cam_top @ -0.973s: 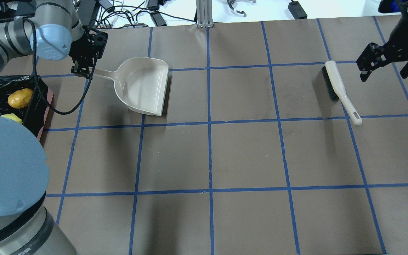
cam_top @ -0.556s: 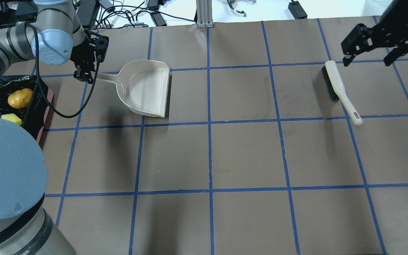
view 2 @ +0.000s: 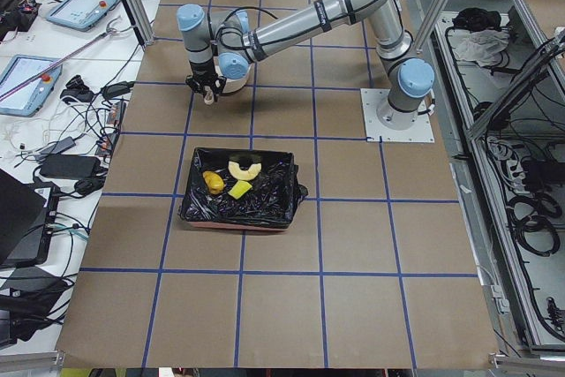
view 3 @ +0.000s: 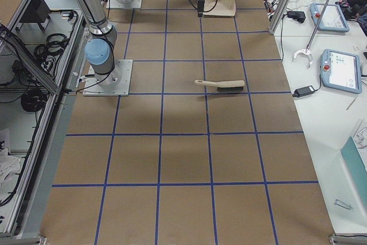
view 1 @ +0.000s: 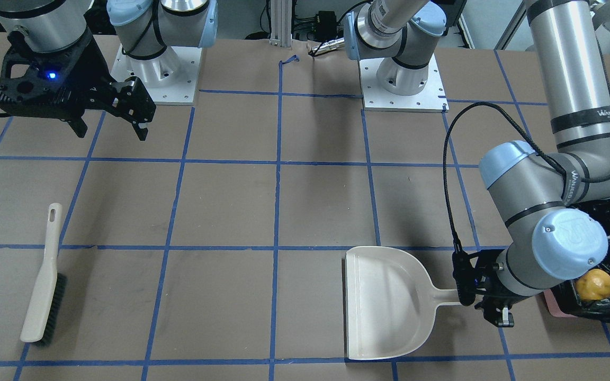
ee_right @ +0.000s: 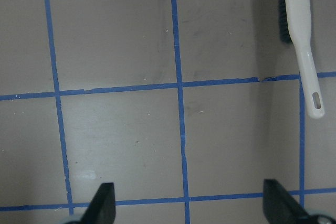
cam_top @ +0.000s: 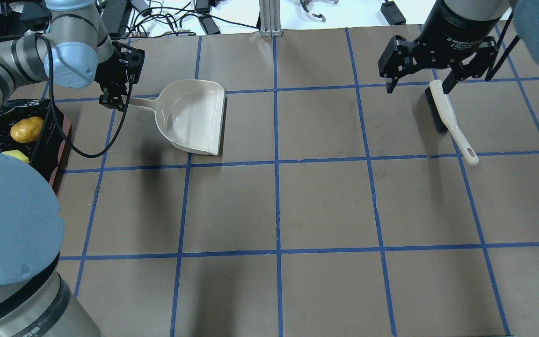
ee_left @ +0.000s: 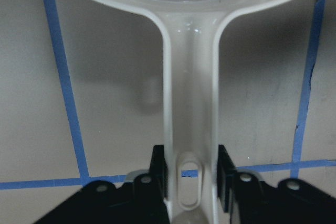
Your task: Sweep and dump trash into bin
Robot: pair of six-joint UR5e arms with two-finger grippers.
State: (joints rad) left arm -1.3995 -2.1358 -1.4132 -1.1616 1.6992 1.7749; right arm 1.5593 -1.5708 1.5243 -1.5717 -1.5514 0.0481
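The bin (cam_top: pixel 61 147), pinkish with a black bag, stands at the table's left edge. In it lie the golden-brown lump (cam_top: pixel 26 129) and the yellow sponge (cam_top: pixel 15 157). The exterior left view shows the bin (view 2: pixel 234 225) with the lump (view 2: pixel 213 182), the bread piece (view 2: pixel 244 168) and the sponge (view 2: pixel 239 189) inside. My left gripper (cam_top: pixel 116 100) is shut on the handle of the empty cream dustpan (cam_top: pixel 192 117), right of the bin; the wrist view shows the handle (ee_left: pixel 189 77) between the fingers. My right gripper (cam_top: pixel 418 89) is open and empty, above the table by the brush's far end.
A cream hand brush (cam_top: pixel 447 117) with black bristles lies on the table at the right, its handle pointing toward the robot; it also shows in the right wrist view (ee_right: pixel 299 24). Cables and devices lie past the table's far edge. Blue tape marks a grid on the brown surface.
My right gripper has moved left, from the table's right edge to above the brush's far end. My left gripper has barely moved.
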